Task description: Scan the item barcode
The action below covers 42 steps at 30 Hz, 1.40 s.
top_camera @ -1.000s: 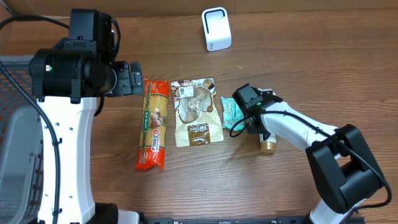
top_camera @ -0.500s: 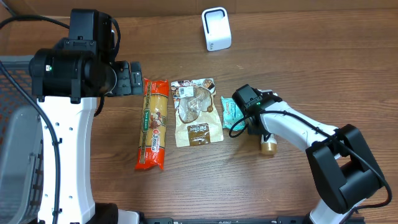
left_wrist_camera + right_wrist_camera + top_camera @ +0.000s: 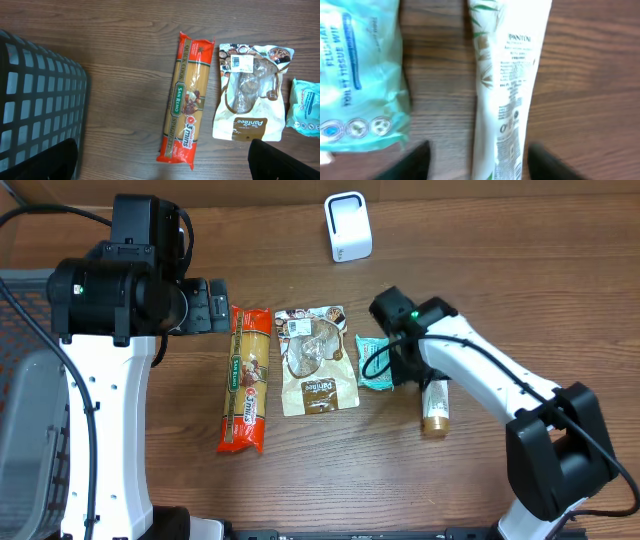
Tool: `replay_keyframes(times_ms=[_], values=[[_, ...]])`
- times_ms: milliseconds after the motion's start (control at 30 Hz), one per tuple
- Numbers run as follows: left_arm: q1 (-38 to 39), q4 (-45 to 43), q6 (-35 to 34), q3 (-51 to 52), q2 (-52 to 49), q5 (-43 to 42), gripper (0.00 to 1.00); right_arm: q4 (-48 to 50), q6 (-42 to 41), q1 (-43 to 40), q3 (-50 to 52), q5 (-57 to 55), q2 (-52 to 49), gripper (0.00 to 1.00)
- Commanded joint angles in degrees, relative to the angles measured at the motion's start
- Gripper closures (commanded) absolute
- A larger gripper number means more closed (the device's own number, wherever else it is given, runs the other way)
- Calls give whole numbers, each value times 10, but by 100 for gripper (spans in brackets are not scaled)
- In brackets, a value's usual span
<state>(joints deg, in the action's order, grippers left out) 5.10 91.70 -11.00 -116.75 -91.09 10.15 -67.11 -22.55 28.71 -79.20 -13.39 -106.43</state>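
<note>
A white shampoo tube (image 3: 507,95) with a gold cap (image 3: 434,422) lies flat on the wooden table, printed text facing up. My right gripper (image 3: 477,156) hangs over it, open, one dark finger on each side with a gap to the tube. A teal wipes pack (image 3: 355,75) lies just left of the tube. The white scanner (image 3: 348,227) stands at the far edge. My left gripper (image 3: 162,161) is open high above the table near the red pasta packet (image 3: 187,100), holding nothing.
A brown and white snack pouch (image 3: 315,360) lies between the pasta packet (image 3: 248,378) and the wipes pack (image 3: 375,362). A grey plastic basket (image 3: 30,100) sits at the table's left side. Bare wood lies right of the tube.
My right wrist has shifted toward the far side, and more of the tube's length shows beneath it. The tube's cap end sits slightly nearer the front. The left arm has not moved.
</note>
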Motion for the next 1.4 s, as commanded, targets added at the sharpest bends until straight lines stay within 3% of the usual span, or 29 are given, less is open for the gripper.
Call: replay_keyframes(times_ms=[0,100,133,400,700,1200,1267,1367], values=[[-3,-1,-10,1,2,7,0,-12,32,-28,-17,84,8,69],[-3,-1,-10,1,2,7,0,-22,68,-55,-17,157,8,96],[-3,-1,-10,1,2,7,0,-22,68,-75,-17,176,9,96],[-3,-1,-10,1,2,7,0,-5,96,-139,-14,212,9,96],[-3,-1,-10,1,2,7,0,31,100,-139,32,223,9,96],[-3,-1,-10,1,2,7,0,178,76,-134,177,226,9,96],[-3,-1,-10,1,2,7,0,177,76,-134,172,227,10,92],[-3,-1,-10,1,2,7,0,158,83,-139,138,247,14,72]])
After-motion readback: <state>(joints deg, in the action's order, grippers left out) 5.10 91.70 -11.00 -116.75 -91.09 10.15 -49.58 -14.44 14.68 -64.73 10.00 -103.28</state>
